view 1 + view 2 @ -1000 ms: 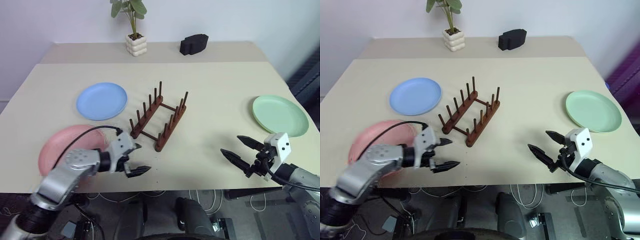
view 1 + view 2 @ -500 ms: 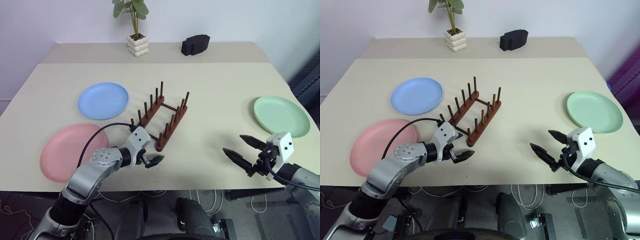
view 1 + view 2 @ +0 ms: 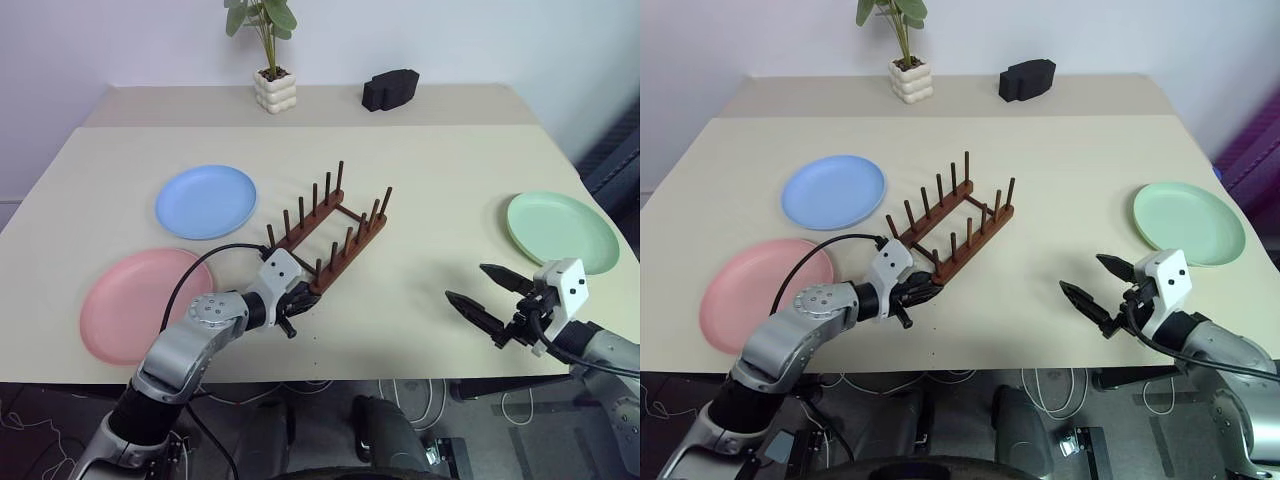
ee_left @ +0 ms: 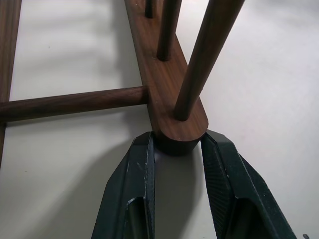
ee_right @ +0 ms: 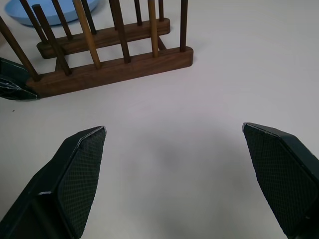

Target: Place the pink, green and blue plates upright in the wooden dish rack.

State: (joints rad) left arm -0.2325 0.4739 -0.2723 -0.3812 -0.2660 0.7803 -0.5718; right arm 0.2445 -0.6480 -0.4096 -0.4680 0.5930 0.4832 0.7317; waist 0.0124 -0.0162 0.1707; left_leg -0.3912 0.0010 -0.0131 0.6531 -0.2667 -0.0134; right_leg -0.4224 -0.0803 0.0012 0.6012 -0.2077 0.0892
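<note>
The wooden dish rack (image 3: 327, 236) is sitting mid-table, empty of plates, its near end lying directly between the left gripper (image 4: 177, 149) fingers. Those fingers are clamping the rounded tip of one base rail, one on each side, touching it. The pink plate (image 3: 140, 303) is lying flat just behind and to the outer side of that gripper; the blue plate (image 3: 205, 201) is lying flat beyond it. The right gripper (image 3: 489, 298) is hovering with its fingers spread wide, gripping nothing, well apart from the rack. The green plate (image 3: 561, 230) is lying flat just beyond it.
</note>
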